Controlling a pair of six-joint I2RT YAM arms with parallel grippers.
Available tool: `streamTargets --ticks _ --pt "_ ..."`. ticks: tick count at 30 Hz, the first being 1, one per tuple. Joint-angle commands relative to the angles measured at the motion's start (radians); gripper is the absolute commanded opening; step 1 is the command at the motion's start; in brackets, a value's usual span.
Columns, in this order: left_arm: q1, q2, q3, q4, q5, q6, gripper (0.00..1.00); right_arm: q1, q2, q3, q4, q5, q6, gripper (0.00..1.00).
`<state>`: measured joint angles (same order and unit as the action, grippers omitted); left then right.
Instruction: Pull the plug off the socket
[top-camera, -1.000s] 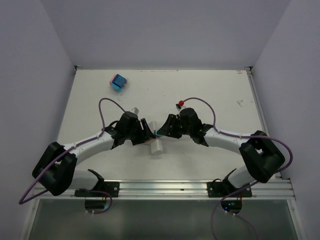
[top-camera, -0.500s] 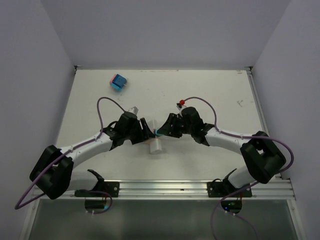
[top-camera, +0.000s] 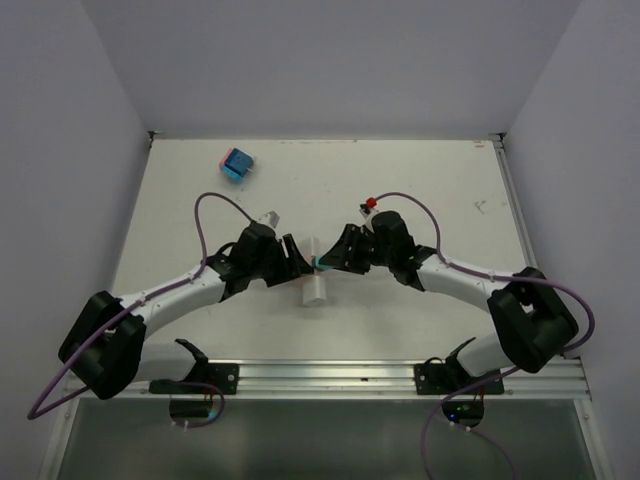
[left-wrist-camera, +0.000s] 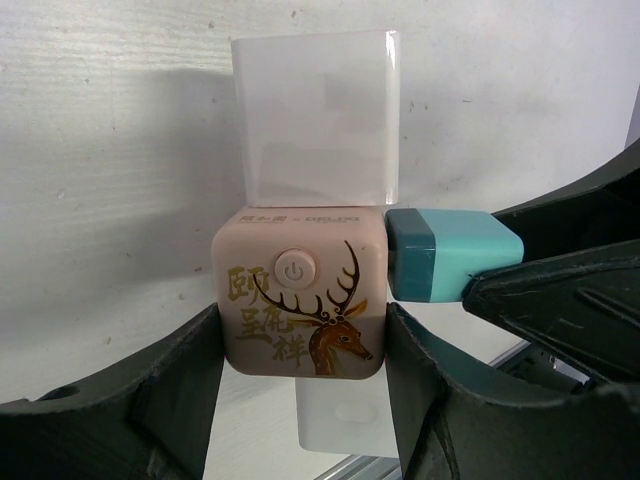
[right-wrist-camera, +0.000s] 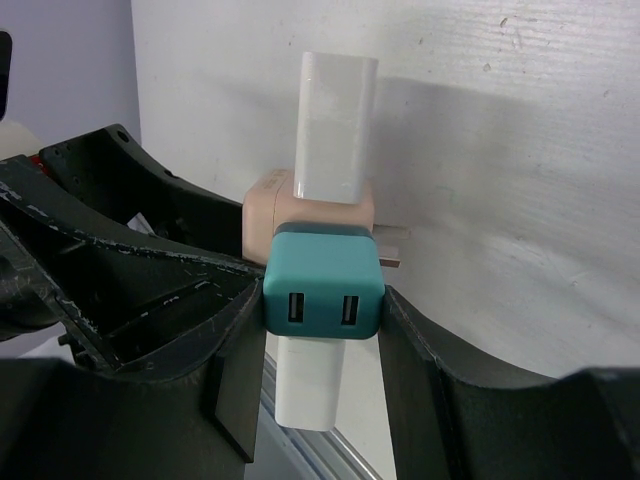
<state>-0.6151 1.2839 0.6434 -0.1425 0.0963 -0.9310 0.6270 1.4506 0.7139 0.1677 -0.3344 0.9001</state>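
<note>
Change: Right tool (top-camera: 335, 258) has eased a little toward the right edge of the desk (top-camera: 420, 170) since a second ago; the left arm has barely shifted.
Left tool (left-wrist-camera: 300, 350): closed flat on two opposite sides of the socket (left-wrist-camera: 298, 305), a beige cube with a deer print.
Right tool: clamped across the teal plug (right-wrist-camera: 322, 290), USB ports facing its camera.
Plug: about mid-desk, on the socket's right face; pins (right-wrist-camera: 393, 238) seem to show in the gap, so it looks partly out.
Socket: also carries two white blocks (left-wrist-camera: 312, 120), one above, one below.
Handling: likely light, stiff, smooth plastic; the pins probably grip tightly.
Hold: the plug's flat sides, pulling straight out toward the right edge while the socket is braced.
</note>
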Motion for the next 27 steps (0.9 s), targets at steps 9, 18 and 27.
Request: streamTargets --ticks 9,18,27 --pt "0.051 -0.027 -0.021 -0.224 -0.302 0.084 0.00 -0.151 -0.082 0.010 -0.142 0.041 -0.092 0.00" --pt "0.051 -0.063 0.005 -0.269 -0.349 0.081 0.00 -0.177 -0.091 0.048 -0.203 0.023 -0.112 0.00" --pt "0.051 -0.077 0.041 -0.318 -0.397 0.077 0.00 -0.177 -0.093 0.082 -0.260 0.049 -0.136 0.00"
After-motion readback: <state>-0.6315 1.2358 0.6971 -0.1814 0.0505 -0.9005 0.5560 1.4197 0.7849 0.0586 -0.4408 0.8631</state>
